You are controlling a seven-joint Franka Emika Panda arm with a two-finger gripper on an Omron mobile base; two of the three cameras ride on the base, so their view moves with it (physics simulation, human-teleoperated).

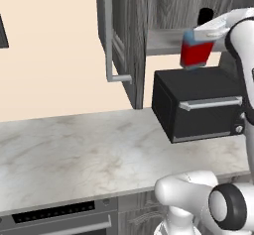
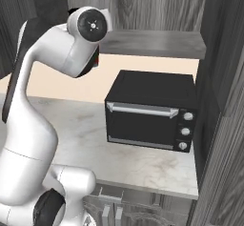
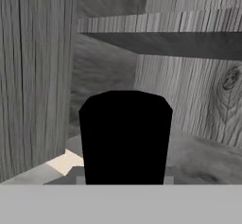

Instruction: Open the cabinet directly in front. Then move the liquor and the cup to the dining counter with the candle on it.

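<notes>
Left base view: from behind-left, facing 1 o'clock over worktop (image 1: 89, 149) toward oven (image 1: 198, 105). Right base view: from behind-right, facing 11 o'clock, sharing oven and worktop. Hand view: very near, looking into cabinet (image 3: 38, 76), cap (image 3: 125, 138) at 6 o'clock.

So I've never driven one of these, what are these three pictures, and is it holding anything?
It is one white robot arm on a driving base. Two pictures come from cameras on the base, behind the arm to its left and right; the third looks along the hand. The left base view shows the gripper clamped on the liquor, lifted beside the shelf of the open cabinet. In the hand view the black shape is the bottle's cap, close up. Below, a black toaster oven sits on the marble counter. The fingers themselves are hidden by the bottle.
</notes>
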